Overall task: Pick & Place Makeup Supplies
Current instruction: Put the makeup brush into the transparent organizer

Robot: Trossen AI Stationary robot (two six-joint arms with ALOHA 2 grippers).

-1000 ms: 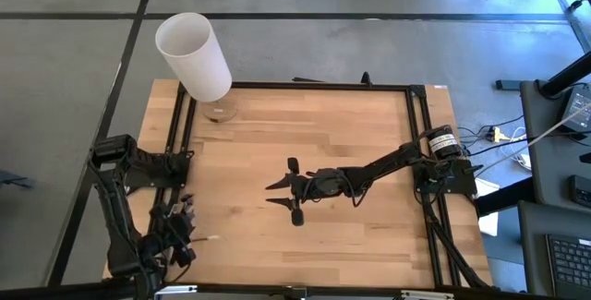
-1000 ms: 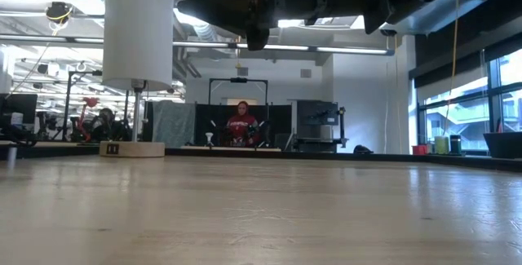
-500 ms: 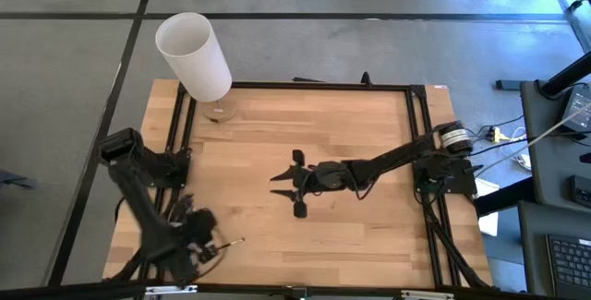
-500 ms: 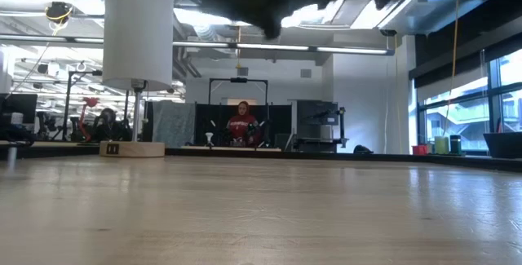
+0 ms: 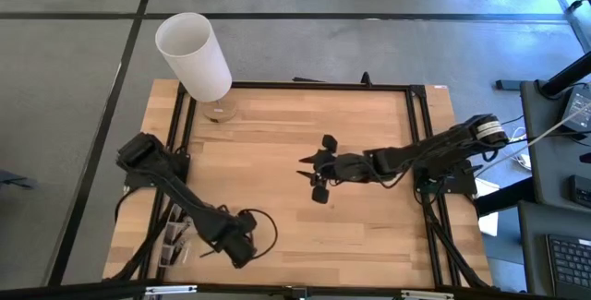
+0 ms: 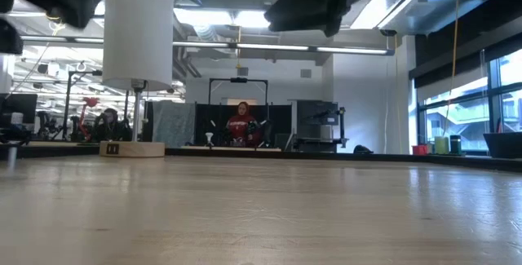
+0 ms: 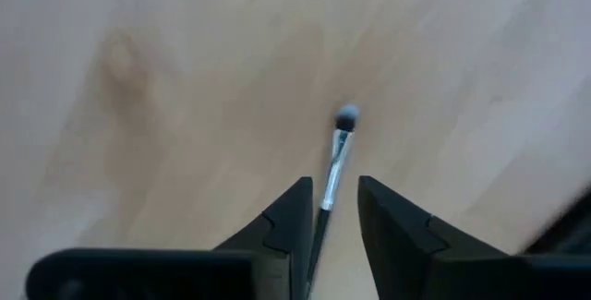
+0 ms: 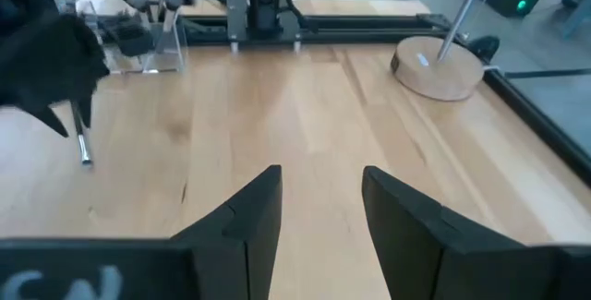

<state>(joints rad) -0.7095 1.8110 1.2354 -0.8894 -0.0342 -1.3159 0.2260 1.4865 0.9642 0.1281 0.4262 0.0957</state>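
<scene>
One makeup brush [image 7: 338, 152], thin with a dark handle and a small bristle head, sticks out between the fingers of my left gripper [image 7: 334, 189]. That gripper [image 5: 242, 245] points down over the table's near left part. The right wrist view shows the same brush [image 8: 82, 138] hanging below it. A clear holder [image 5: 175, 238] with more makeup supplies stands at the left near edge. My right gripper [image 5: 305, 171] hovers open over the table's middle with nothing between its fingers [image 8: 321, 175]. My left gripper has the brush by its handle [image 7: 324, 212], between its two fingers. The fingers come from above and point down, and the brush slants out from between them. It hangs at a slant below the fingers with its bristle head [image 7: 347, 115] lowest, above the wood.
A tall white cylinder [image 5: 194, 53] stands on a round wooden base [image 5: 220, 111] at the far left corner. A black frame [image 5: 314, 86] runs round the tabletop. Bare wood lies between the two grippers and along the near edge.
My left gripper has swung from the near left corner toward the table's right along the near edge, tipping until it points down, with the brush still in it. My right gripper has drawn back toward the right edge and risen a little.
</scene>
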